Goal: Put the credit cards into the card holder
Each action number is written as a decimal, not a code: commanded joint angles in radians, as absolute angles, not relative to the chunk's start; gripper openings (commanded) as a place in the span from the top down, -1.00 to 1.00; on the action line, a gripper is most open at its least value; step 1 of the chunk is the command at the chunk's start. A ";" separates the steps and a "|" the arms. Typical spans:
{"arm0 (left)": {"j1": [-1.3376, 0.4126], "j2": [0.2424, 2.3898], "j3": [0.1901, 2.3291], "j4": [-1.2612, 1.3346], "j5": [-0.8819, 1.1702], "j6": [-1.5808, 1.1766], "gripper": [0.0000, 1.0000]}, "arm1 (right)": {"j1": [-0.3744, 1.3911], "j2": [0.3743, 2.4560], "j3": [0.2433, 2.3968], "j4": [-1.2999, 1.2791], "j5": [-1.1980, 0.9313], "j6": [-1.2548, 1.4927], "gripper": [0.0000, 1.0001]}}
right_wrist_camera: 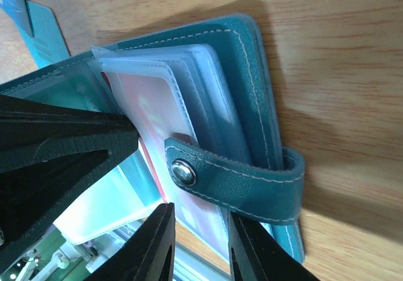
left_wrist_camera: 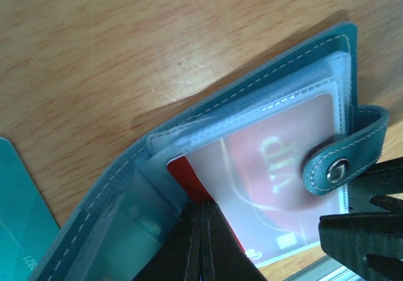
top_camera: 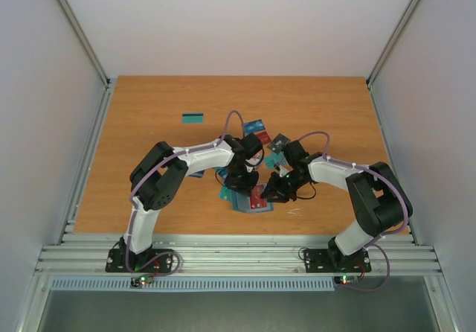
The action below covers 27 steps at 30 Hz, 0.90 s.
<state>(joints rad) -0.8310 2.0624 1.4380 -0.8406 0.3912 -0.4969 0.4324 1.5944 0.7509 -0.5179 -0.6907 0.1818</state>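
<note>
**Card holder open between both grippers**

We found the card holder [top_camera: 253, 202] lying open on the table [top_camera: 149, 109], near its front edge and between the two arms. Its cover was dull teal with a leather-like grain and pale stitching along rounded edges. Inside it, clear plastic sleeves [right_wrist_camera: 201, 86] fanned out in layers. One sleeve held a red card [left_wrist_camera: 271, 161] printed "VIP". A teal strap [right_wrist_camera: 239, 183] with a round metal snap [left_wrist_camera: 337, 171] curled over the sleeves.

The left gripper [left_wrist_camera: 200, 215] was closed, pads together, its tips over the holder's inner fold. The right gripper [right_wrist_camera: 201, 215] stood slightly apart at the sleeves' lower edge, gripping nothing that we could see.

Loose credit cards [top_camera: 255, 129], thin and flat, lay just behind the arms. One striped teal card [top_camera: 193, 117] lay well apart. The table was orange wood grain, between pale walls [top_camera: 44, 86] and with metal rails [top_camera: 238, 254] in front.
</note>
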 commanded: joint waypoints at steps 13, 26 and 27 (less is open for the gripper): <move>-0.833 2.102 1.402 -0.792 0.356 -0.495 1.00 | 0.478 1.557 0.772 -0.465 -0.758 0.188 0.56; -0.825 2.091 1.372 -0.764 0.389 -0.514 0.99 | 0.478 1.563 0.745 -0.413 -0.728 0.221 0.59; -0.822 2.086 1.368 -0.763 0.392 -0.519 0.99 | 0.479 1.562 0.748 -0.403 -0.733 0.226 0.59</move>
<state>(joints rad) -0.8227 2.0560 1.4197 -0.8200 0.4072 -0.5007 0.4713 1.5696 0.7444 -0.5026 -0.7177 0.2008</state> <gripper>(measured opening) 0.008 0.207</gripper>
